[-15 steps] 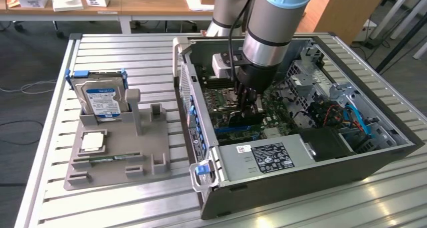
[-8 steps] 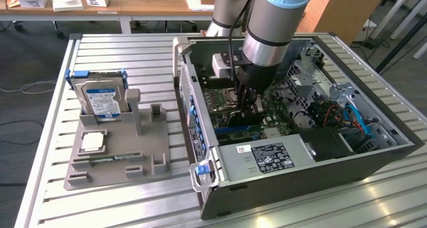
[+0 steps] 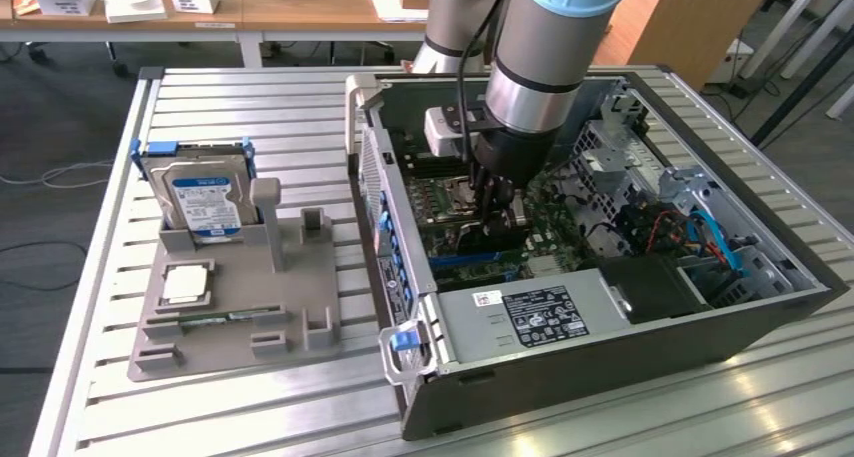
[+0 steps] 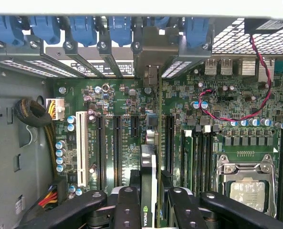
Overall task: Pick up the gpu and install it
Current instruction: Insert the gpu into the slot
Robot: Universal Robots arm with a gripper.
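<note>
My gripper (image 3: pixel 499 205) reaches down into the open computer case (image 3: pixel 747 317), over the green motherboard (image 3: pixel 447 202). It is shut on the gpu (image 4: pixel 149 183), a thin dark card that I see edge-on in the wrist view, with a green logo on its near end. The black fingers (image 4: pixel 127 210) press on it from both sides. The card stands upright over the black expansion slots (image 4: pixel 117 148), its far end pointing at the rear bracket openings (image 4: pixel 148 62). In the exterior view the gpu (image 3: pixel 491 239) hangs dark below the fingers, just above a blue slot.
A grey holder (image 3: pixel 240 327) at the exterior view's left carries a silver blue-labelled hard drive (image 3: pixel 203 199), a processor chip (image 3: pixel 184 285) and a green memory stick (image 3: pixel 214 318). Inside the case are the processor socket (image 4: pixel 246 183), a white slot (image 4: pixel 81 148), blue clips (image 4: pixel 84 26) and cable bundles (image 3: pixel 667 232).
</note>
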